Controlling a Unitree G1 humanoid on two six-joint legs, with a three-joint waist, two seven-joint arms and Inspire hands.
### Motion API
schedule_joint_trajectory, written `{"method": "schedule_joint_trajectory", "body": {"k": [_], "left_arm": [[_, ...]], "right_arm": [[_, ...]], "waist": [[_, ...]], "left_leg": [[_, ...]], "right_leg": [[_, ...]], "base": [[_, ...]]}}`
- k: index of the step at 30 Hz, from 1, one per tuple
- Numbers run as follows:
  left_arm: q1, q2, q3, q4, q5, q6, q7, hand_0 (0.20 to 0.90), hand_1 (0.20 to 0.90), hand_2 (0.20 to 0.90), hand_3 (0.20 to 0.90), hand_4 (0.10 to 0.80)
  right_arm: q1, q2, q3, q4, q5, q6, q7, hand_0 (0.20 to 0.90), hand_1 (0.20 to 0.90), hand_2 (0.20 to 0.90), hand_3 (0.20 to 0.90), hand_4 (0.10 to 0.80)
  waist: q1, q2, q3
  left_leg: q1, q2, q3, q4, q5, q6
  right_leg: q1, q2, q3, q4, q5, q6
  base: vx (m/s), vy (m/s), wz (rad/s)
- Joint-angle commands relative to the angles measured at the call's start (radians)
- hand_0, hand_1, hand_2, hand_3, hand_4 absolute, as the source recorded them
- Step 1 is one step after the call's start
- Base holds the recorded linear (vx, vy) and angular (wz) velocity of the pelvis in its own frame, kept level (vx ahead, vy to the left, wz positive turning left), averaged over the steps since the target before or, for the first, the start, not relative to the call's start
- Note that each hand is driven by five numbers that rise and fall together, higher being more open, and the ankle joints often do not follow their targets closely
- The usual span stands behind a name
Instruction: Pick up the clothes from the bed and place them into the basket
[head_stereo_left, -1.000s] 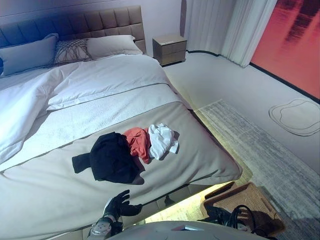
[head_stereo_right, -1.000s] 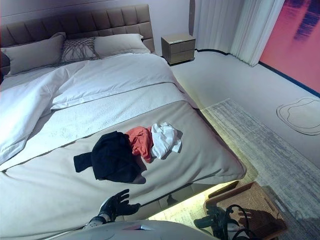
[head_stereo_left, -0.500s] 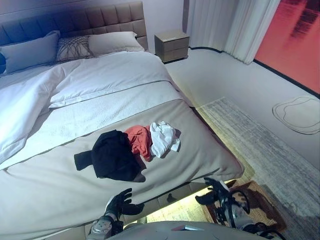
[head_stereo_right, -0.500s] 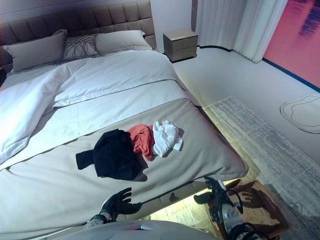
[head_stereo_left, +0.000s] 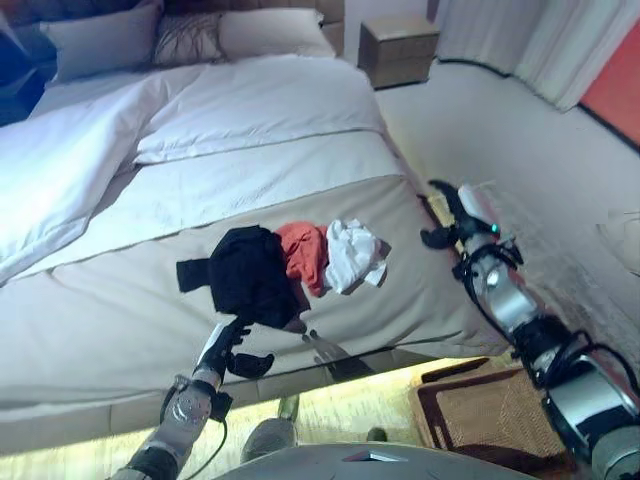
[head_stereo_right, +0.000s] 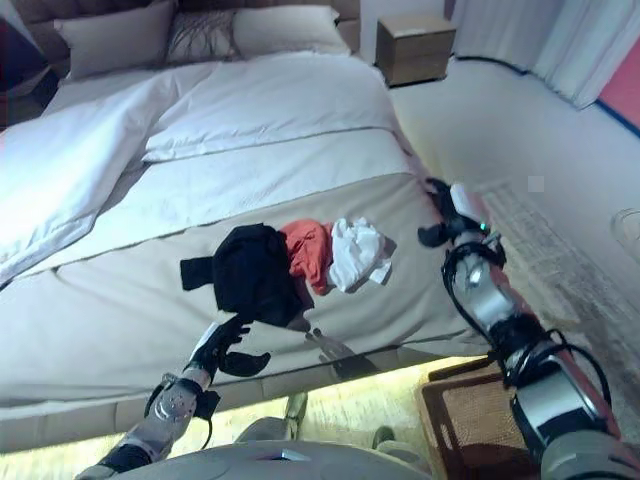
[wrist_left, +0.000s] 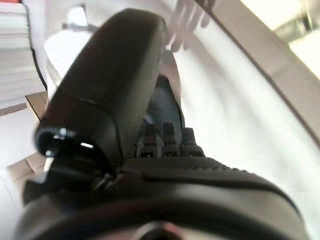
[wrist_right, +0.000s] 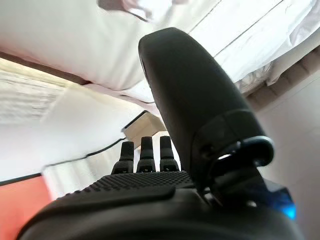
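At the centre of the head views, three crumpled garments lie touching in a row on the beige cover of the wide upholstered bed (head_stereo_left: 100, 330): a black cloth garment (head_stereo_left: 243, 275), a coral-red cloth garment (head_stereo_left: 306, 254) and a white cloth garment (head_stereo_left: 354, 254). The left hand (head_stereo_right: 220, 347) sits at lower left, just below the black garment, fingers spread and holding nothing. The right hand (head_stereo_right: 446, 214) hangs at centre right beside the bed's edge, fingers straight and empty. The brown woven basket (head_stereo_left: 480, 415) stands on the floor at lower right.
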Motion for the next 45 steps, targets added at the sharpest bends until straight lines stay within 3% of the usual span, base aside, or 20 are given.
{"method": "schedule_joint_trajectory", "body": {"k": [1,7,10,17,22,31,38,39,40,41,45], "left_arm": [[-0.121,0.090,0.017,-0.130,0.051,-0.069,0.079,0.900,0.900,0.900,0.900,0.800],[-0.176,0.203,-0.010,-0.304,0.335,-0.095,0.300,0.900,0.900,0.900,0.900,0.800],[-0.220,0.250,-0.008,-0.364,0.385,-0.090,0.415,0.900,0.900,0.900,0.900,0.800],[-0.242,0.281,0.030,-0.429,0.336,-0.188,0.436,0.900,0.900,0.900,0.900,0.800],[-0.246,0.298,0.058,-0.501,0.242,-0.281,0.432,0.900,0.900,0.900,0.900,0.800],[-0.195,0.299,0.098,-0.602,0.140,-0.376,0.374,0.900,0.900,0.900,0.900,0.800],[-0.180,0.320,0.100,-0.635,0.111,-0.417,0.363,0.900,0.900,0.900,0.900,0.800],[-0.179,0.328,0.099,-0.640,0.106,-0.414,0.360,0.900,0.900,0.900,0.900,0.800],[-0.180,0.338,0.098,-0.641,0.100,-0.415,0.357,0.900,0.900,0.900,0.900,0.800],[-0.177,0.343,0.099,-0.642,0.097,-0.416,0.356,0.900,0.900,0.900,0.900,0.800],[-0.164,0.356,0.106,-0.638,0.053,-0.429,0.343,0.900,0.900,0.900,0.900,0.800]], "right_arm": [[-0.174,-0.024,0.051,-0.057,-0.017,-0.004,-0.052,0.900,0.900,0.900,0.900,0.800],[-0.309,-0.068,0.124,0.001,-0.032,0.045,-0.052,0.900,0.900,0.900,0.900,0.800],[-0.380,-0.069,0.174,0.062,-0.010,0.074,-0.041,0.900,0.900,0.900,0.900,0.800],[-0.453,-0.068,0.201,0.157,-0.007,0.107,-0.044,0.900,0.900,0.900,0.900,0.800],[-0.533,-0.072,0.215,0.240,0.022,0.126,-0.057,0.900,0.900,0.900,0.900,0.800],[-0.686,-0.097,0.310,0.361,-0.016,0.223,0.020,0.900,0.900,0.900,0.900,0.800],[-0.774,-0.085,0.346,0.463,0.047,0.200,0.069,0.900,0.900,0.900,0.900,0.800],[-0.784,-0.088,0.355,0.466,0.064,0.194,0.075,0.832,0.832,0.832,0.820,0.720],[-0.789,-0.091,0.358,0.467,0.074,0.178,0.080,0.340,0.340,0.340,0.247,0.147],[-0.789,-0.094,0.360,0.466,0.082,0.170,0.084,0.300,0.300,0.300,0.200,0.100],[-0.776,-0.102,0.354,0.459,0.108,0.168,0.091,0.300,0.300,0.300,0.200,0.100]], "waist": [[0.054,-0.082,0.078],[0.092,-0.059,0.174],[0.119,-0.050,0.214],[0.158,-0.026,0.264],[0.184,-0.007,0.295],[0.221,0.013,0.295],[0.242,0.026,0.295],[0.244,0.027,0.295],[0.244,0.028,0.295],[0.243,0.028,0.295],[0.238,0.024,0.295]], "left_leg": [[0.005,-0.106,0.067,0.160,-0.202,0.084],[-0.177,-0.136,0.056,0.335,-0.223,0.083],[-0.270,-0.159,0.048,0.443,-0.253,0.095],[-0.397,-0.193,0.034,0.567,-0.276,0.107],[-0.486,-0.219,0.034,0.650,-0.316,0.124],[-0.652,-0.244,0.052,0.823,-0.372,0.145],[-0.731,-0.252,0.069,0.904,-0.398,0.151],[-0.738,-0.251,0.071,0.911,-0.400,0.152],[-0.742,-0.250,0.073,0.920,-0.403,0.152],[-0.740,-0.250,0.074,0.922,-0.405,0.151],[-0.718,-0.250,0.072,0.933,-0.416,0.144]], "right_leg": [[-0.116,-0.045,-0.008,0.214,-0.074,-0.067],[-0.268,-0.066,-0.034,0.390,-0.133,-0.089],[-0.354,-0.079,-0.046,0.508,-0.175,-0.102],[-0.469,-0.098,-0.060,0.667,-0.216,-0.114],[-0.569,-0.116,-0.049,0.778,-0.259,-0.103],[-0.749,-0.143,-0.046,0.943,-0.291,-0.098],[-0.835,-0.152,-0.061,1.017,-0.300,-0.100],[-0.842,-0.153,-0.062,1.025,-0.300,-0.099],[-0.846,-0.155,-0.063,1.032,-0.302,-0.098],[-0.846,-0.155,-0.063,1.034,-0.302,-0.098],[-0.819,-0.150,-0.060,1.029,-0.304,-0.097]], "base": [[-0.133,0.052,0.33],[-0.079,0.054,0.20],[-0.043,0.015,0.23],[-0.015,-0.011,0.25],[0.013,-0.019,0.15],[0.002,-0.008,0.05],[-0.007,-0.003,0.01],[-0.023,-0.026,0.06],[-0.025,-0.028,0.06],[-0.016,-0.021,0.03],[0.004,-0.003,-0.01]]}}
